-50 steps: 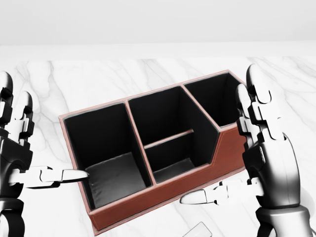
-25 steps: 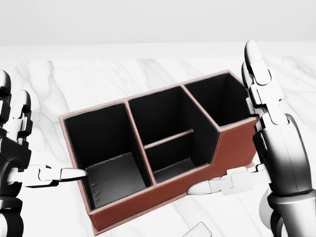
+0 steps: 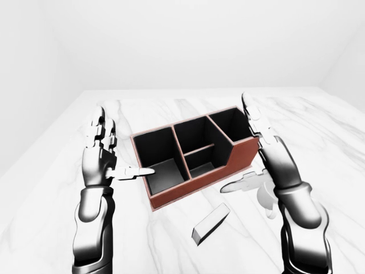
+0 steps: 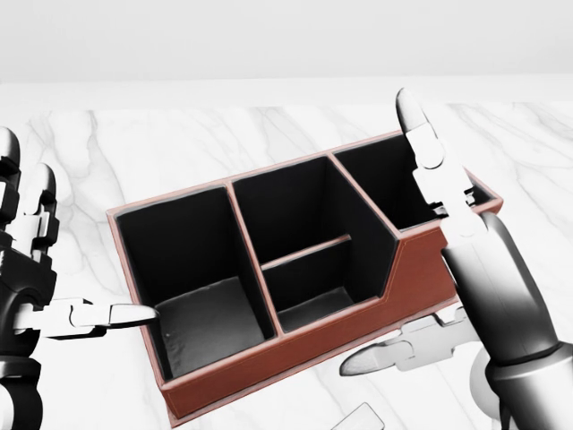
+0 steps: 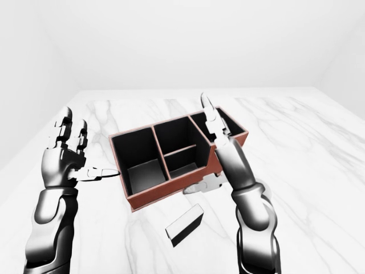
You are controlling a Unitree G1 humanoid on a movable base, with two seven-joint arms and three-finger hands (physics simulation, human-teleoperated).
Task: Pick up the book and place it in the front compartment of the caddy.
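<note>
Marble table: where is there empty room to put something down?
The marble table is bare above the caddy, out to the right edge, and at the left past the left hand. Below the caddy it is crowded: the book lies there, with the right hand close by.

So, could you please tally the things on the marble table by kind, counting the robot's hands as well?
Caddy, red-brown with black compartments: 1
Book, lying flat on the marble table: 1
Robot hands: 2, the left hand and the right hand, each with its fingers spread
Total: 4
</note>
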